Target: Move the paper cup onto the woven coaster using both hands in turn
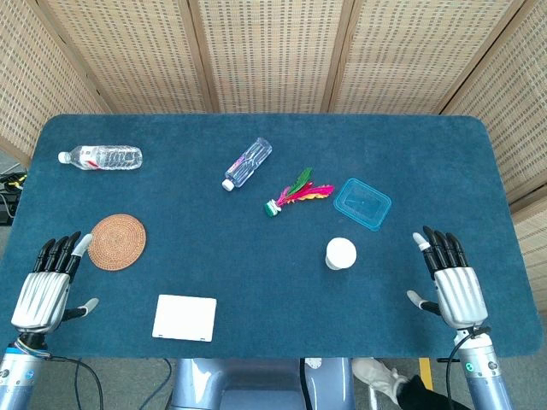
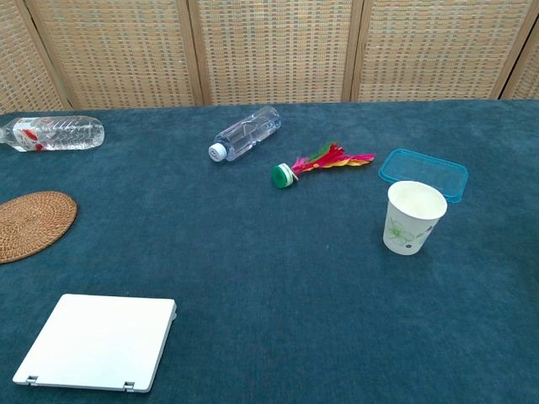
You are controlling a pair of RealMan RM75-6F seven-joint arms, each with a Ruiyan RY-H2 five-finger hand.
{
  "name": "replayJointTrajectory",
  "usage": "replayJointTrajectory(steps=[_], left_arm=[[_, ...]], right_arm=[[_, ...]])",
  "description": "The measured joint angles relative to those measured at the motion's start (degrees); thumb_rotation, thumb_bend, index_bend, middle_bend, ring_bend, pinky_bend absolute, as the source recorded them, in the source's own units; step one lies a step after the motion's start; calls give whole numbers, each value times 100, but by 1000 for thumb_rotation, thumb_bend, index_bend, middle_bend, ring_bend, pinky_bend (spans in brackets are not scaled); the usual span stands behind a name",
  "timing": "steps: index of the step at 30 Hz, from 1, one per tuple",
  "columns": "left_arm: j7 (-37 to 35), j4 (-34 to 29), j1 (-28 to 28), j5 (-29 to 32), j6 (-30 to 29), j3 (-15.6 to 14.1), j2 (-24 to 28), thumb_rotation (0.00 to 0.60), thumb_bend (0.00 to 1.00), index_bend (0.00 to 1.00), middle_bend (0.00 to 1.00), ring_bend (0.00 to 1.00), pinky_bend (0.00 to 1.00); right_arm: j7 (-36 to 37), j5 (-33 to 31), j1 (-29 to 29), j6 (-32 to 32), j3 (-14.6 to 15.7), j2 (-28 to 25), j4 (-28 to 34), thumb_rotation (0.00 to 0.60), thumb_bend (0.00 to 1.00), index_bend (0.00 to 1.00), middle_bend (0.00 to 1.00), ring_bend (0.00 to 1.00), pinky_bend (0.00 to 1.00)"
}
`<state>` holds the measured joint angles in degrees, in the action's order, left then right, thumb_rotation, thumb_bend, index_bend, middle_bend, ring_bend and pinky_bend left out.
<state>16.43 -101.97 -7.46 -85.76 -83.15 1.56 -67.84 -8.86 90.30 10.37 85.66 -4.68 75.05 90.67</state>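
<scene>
The white paper cup [image 1: 340, 254] [image 2: 413, 217] stands upright right of the table's middle, with a faint green print on its side. The round woven coaster [image 1: 117, 242] [image 2: 32, 224] lies flat far to the left. My left hand [image 1: 47, 285] hovers at the table's front left corner, fingers straight and apart, holding nothing, just left of the coaster. My right hand [image 1: 451, 280] hovers at the front right, fingers extended and empty, about a hand's width right of the cup. Neither hand shows in the chest view.
A blue plastic lid [image 1: 362, 203] [image 2: 423, 174] sits just behind the cup. A feather shuttlecock [image 1: 295, 194] [image 2: 316, 164] and two plastic bottles [image 1: 248, 162] [image 1: 101, 157] lie further back. A white flat case [image 1: 185, 317] [image 2: 99, 341] is at the front edge.
</scene>
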Motion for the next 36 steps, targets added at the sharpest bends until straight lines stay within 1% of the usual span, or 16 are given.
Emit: replayJointTrajectory(steps=[19,30,36], left_arm=[[-117,15,-13,-17,23,-1,34,600,143,0,0,0,0],[-93,-39,21,-65,-49,-20,64,600,142,0,0,0,0],[-153,-45,40,-56,-89,-5,92,600,141,0,0,0,0]], right_arm=[[-14,-13,8,-24,-5,-3,1,600,84,0,0,0,0],[107,53,12,-22,27,-32,-1,600,83,0,0,0,0],[166,91,112,-183,39,-59,44,600,84,14,0,0,0]])
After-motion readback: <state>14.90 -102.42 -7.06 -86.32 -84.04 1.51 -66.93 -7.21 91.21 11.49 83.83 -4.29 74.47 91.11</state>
